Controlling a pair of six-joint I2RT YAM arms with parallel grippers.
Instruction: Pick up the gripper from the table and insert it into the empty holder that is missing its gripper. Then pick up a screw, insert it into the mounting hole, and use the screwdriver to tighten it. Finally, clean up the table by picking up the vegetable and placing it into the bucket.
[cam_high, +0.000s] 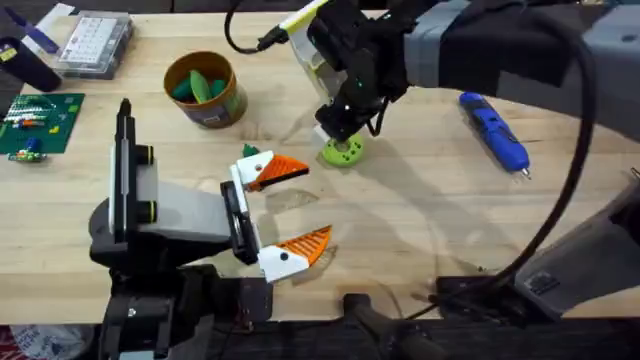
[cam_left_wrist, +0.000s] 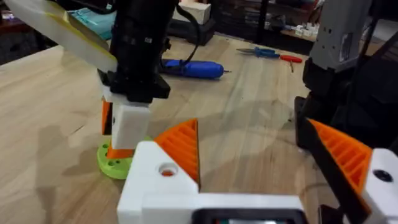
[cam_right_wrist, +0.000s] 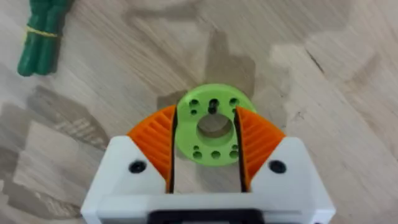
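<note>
Currently: right pincer (cam_right_wrist: 205, 140) down over lime-green disc (cam_right_wrist: 214, 124), flat on counter (cam_high: 420, 210) near centre, blue screwdriver (cam_high: 496, 130) at 3 o'clock. Pads bracketing rim, contact uncertain. Left pincer (cam_high: 292, 208) spread, idle. Advice: close squarely across rim, lift level.

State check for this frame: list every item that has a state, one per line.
green disc: flat on the table, between the right gripper's fingers
right gripper: down over the piece, pads at its sides
left gripper: open, holding nothing
screwdriver: lying on the table, untouched
bucket: upright, green vegetable inside
green bundle: lying on the table
</note>
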